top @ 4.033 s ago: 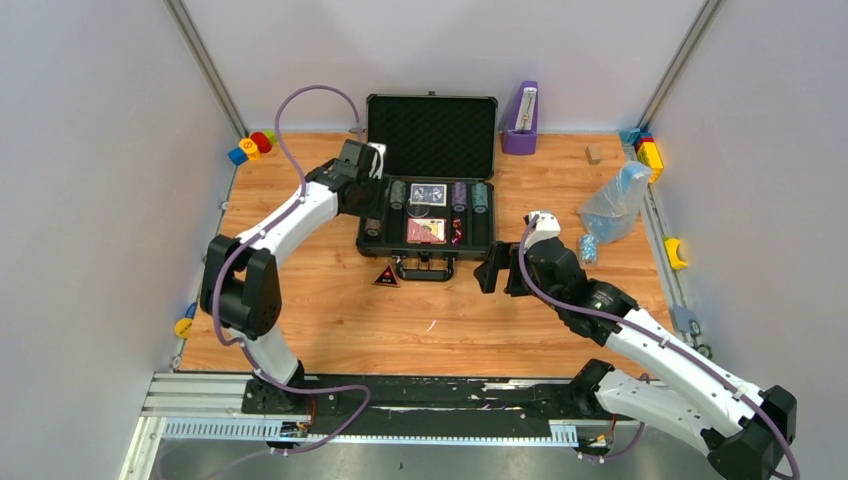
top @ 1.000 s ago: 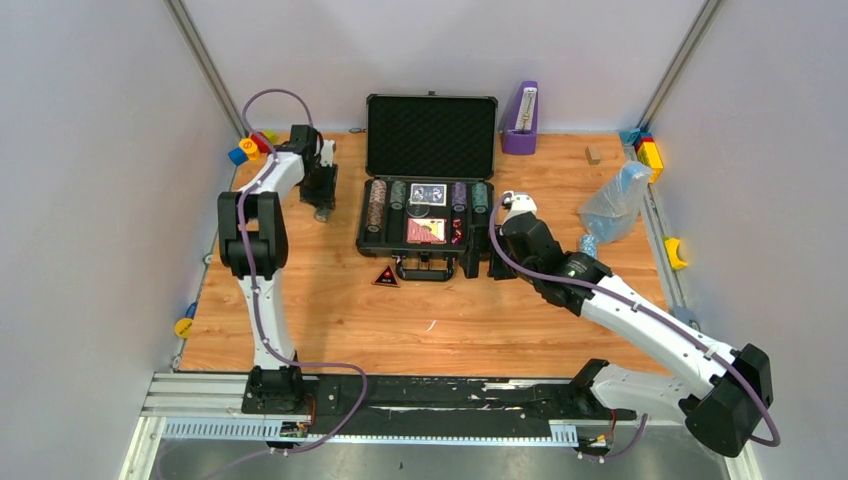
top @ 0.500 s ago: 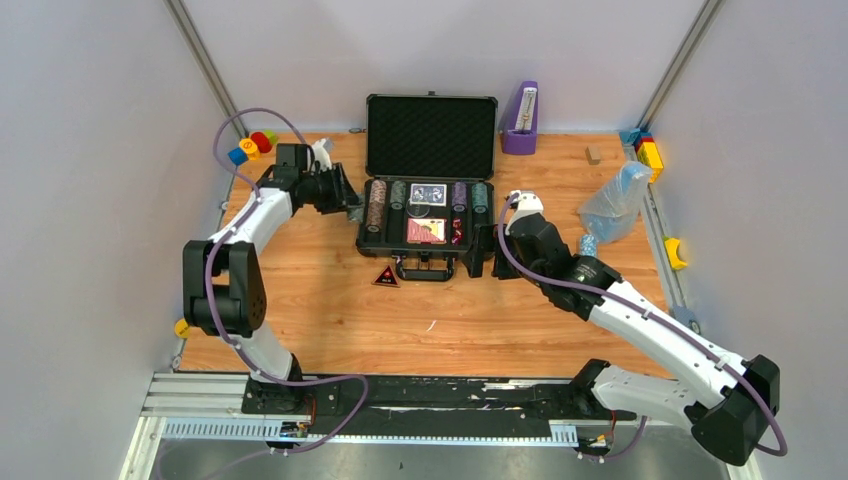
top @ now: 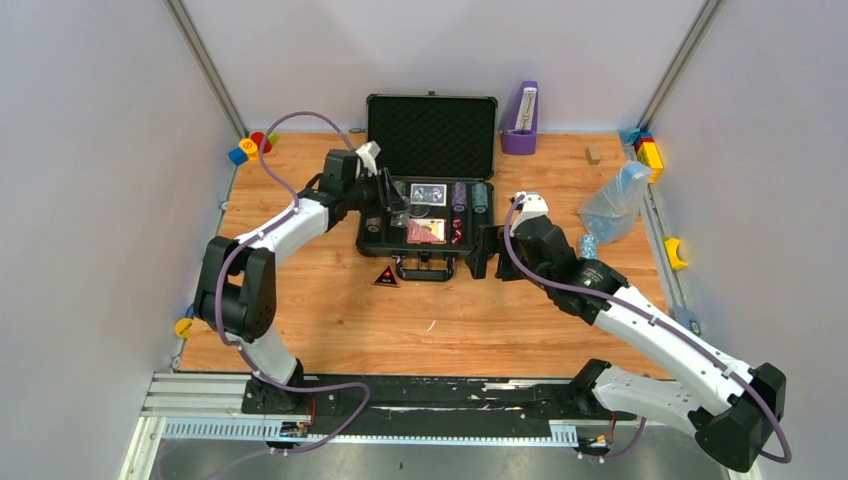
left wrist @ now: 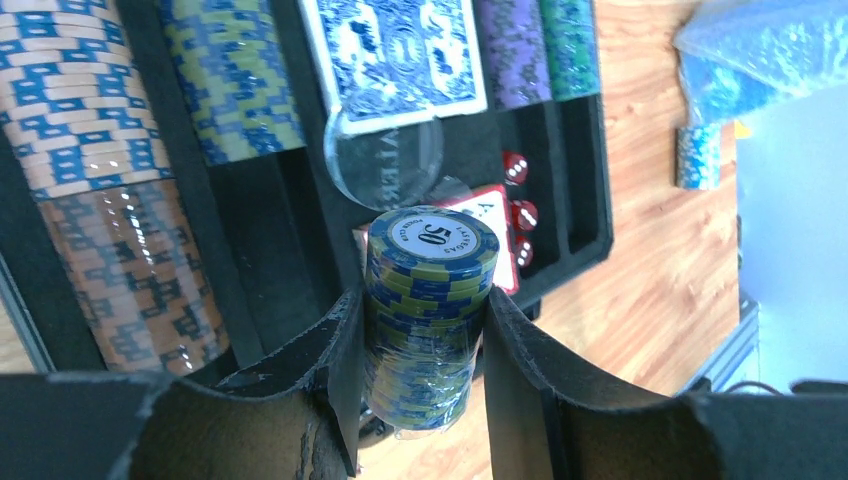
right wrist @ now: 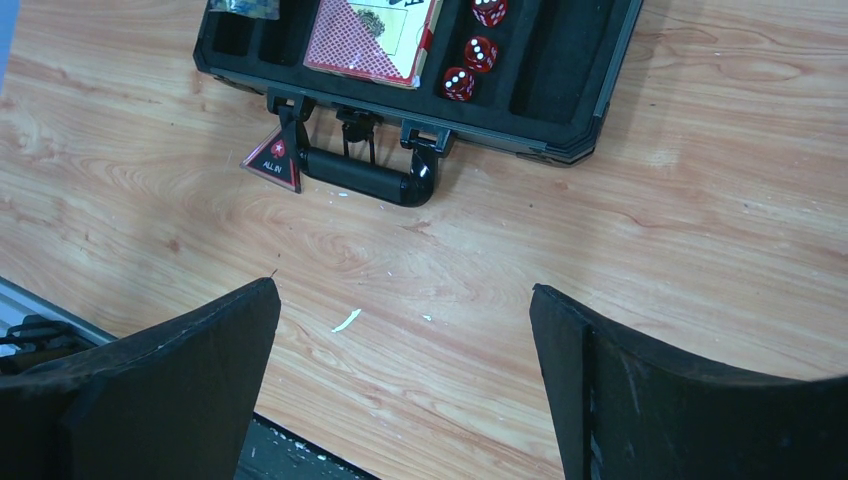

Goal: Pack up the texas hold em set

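Observation:
The black case (top: 364, 243) lies open at the table's back middle, its foam lid (top: 431, 135) upright. It holds chip rolls (left wrist: 85, 120), a blue card deck (left wrist: 395, 50), a red card deck (right wrist: 375, 30) and red dice (right wrist: 478, 52). My left gripper (top: 397, 210) hangs over the case's left half, shut on a wrapped roll of blue and yellow-green chips (left wrist: 428, 300). My right gripper (right wrist: 405, 300) is open and empty over bare wood by the case's front right corner (top: 485, 252). The dark red triangle (top: 386, 277) lies by the case handle (right wrist: 365, 175).
A clear plastic bag (top: 615, 200) with a loose blue chip roll (top: 588, 247) beside it lies right of the case. A purple upright object (top: 520, 118) stands at the back. Toy blocks sit in the back left (top: 250, 147) and back right (top: 648, 150) corners.
My left arm has swung from the table's left side to over the case, carrying the chip roll. My right gripper has shifted slightly by the case's right front corner.

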Motion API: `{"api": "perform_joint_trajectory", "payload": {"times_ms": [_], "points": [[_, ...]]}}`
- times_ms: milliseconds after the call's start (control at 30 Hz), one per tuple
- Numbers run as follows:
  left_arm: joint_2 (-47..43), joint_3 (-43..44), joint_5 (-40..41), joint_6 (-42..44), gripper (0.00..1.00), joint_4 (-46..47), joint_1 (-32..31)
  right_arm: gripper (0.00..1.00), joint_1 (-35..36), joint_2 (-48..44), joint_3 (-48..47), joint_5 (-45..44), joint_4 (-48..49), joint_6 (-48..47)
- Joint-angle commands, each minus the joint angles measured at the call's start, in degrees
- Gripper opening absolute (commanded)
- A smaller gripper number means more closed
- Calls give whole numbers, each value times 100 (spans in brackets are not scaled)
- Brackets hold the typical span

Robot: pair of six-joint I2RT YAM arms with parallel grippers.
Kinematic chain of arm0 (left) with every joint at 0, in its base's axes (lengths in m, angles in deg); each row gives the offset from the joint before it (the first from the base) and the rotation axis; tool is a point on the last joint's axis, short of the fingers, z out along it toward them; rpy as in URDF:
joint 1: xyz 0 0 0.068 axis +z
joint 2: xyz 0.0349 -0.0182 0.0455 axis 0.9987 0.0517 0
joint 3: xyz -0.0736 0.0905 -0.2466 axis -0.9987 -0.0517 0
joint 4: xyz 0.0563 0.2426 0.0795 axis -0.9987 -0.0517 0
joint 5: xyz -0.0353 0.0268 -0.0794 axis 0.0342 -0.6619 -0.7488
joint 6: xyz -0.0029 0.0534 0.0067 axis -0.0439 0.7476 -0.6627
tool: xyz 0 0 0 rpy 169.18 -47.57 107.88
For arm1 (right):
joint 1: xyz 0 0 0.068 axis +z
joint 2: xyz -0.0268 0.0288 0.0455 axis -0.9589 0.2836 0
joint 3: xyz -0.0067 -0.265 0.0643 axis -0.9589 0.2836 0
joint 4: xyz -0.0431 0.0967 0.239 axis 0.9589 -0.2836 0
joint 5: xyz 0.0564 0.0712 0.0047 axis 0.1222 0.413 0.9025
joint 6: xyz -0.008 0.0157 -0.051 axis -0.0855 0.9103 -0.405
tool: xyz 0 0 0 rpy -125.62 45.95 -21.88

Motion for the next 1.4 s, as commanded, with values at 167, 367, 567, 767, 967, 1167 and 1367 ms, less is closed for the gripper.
{"api": "perform_joint_trajectory", "payload": {"times_ms": [167, 367, 567, 767, 967, 1167, 1367], "points": [[342, 314, 694, -186, 8, 435, -72, 99, -18, -354, 88, -97, 69, -95], [355, 328, 935, -100, 48, 363, -92, 99, -22, -377, 75, -90, 41, -87], [-42, 413, 1259, 191, 82, -96, -141, 99, -18, -394, 82, -84, 27, -78], [-393, 306, 1300, 420, 74, -454, -225, 99, -18, -402, 106, -56, 20, -35], [-879, -279, 1413, 557, 22, -641, -574, 99, -18, -484, 147, -74, 2, -26], [-945, -791, 1475, 495, 0, -473, -766, 99, -18, -455, 184, -11, 0, 28], [-578, -740, 1508, 567, 0, -313, -767, 99, -18, -454, 185, -66, -4, 15]]}}
